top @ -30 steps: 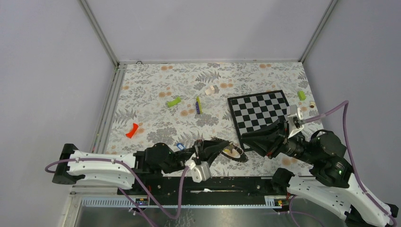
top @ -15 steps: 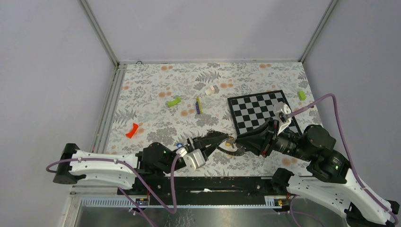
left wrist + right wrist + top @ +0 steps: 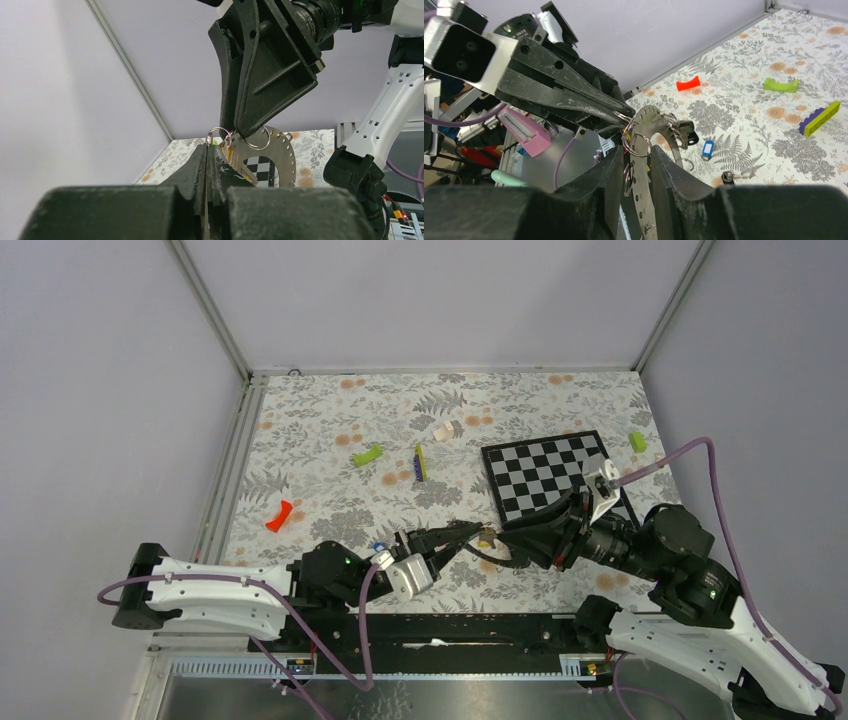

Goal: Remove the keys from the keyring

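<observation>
1. Nearest, inside the right pincer [image 3: 638,152]: fingers part-way apart, the large flat silvery-grey metal hoop [image 3: 650,116] with holes punched round its rim hanging beyond and below them.
2. Hoop held clear of the cloth, standing on edge. Band running lengthwise out beneath those fingers, then curving up and over just past the tips.
3. Right at the fingertips, slightly to their left: a small wire loop [image 3: 637,145] threaded through the rim. Probably the next thing to catch, judging by its place.
4. Just beyond, at the hoop's upper left: the left pincer [image 3: 622,118], reaching in from the opposite side, clamped tight on a small wire loop at the rim. Looks like the anchoring hold, leaving the freeing work to the right pincer, the nearer one to the loops.
5. On the hoop's far side: a small key with a black plastic tag [image 3: 687,132], hanging from the rim. Close to the left fingertips: a yellow-tagged key [image 3: 487,536].
6. Farther out, beyond both pincers, on the flowered cloth [image 3: 774,150]: a small key with a blue plastic tag [image 3: 707,148] and a dark-headed key [image 3: 729,176], both apart from the hoop, so seemingly already off.
</observation>
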Tool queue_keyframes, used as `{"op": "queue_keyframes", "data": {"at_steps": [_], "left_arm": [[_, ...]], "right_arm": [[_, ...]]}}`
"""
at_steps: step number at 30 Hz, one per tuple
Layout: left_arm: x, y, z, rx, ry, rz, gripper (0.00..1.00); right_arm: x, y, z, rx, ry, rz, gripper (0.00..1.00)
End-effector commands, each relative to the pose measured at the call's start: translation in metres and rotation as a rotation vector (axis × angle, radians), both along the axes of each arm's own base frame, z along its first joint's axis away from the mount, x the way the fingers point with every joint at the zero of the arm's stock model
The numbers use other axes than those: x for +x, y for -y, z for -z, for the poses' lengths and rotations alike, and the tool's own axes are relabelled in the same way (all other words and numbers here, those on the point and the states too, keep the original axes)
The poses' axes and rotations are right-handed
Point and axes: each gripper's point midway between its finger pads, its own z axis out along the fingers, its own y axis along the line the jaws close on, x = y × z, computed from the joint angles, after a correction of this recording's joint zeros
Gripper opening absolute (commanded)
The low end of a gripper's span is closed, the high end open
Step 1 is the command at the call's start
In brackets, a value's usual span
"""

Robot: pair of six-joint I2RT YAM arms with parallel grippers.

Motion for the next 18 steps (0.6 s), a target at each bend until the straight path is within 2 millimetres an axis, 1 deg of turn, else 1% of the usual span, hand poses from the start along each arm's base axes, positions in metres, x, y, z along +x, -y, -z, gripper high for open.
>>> {"op": "queue_keyframes", "data": {"at_steps": [1, 6, 11, 18], "left_arm": [[-0.002, -0.007, -0.022, -0.089, -0.01, 0.006, 0.0], [-0.001, -0.004, -0.018, -0.079, -0.011, 0.003, 0.0], [-0.001, -0.002, -0.015, -0.07, -0.013, 0.002, 0.0], [0.0, -0.002, -0.014, -0.067, -0.012, -0.004, 0.0]], "right_arm": [[0.001, 0.009, -0.038, 0.122, 0.072, 0.038, 0.34], [0.003, 0.013, -0.047, 0.16, 0.092, 0.062, 0.36], [0.004, 0.008, -0.049, 0.151, 0.066, 0.048, 0.35], [0.011, -0.002, -0.034, 0.073, -0.077, 0.061, 0.34]]}}
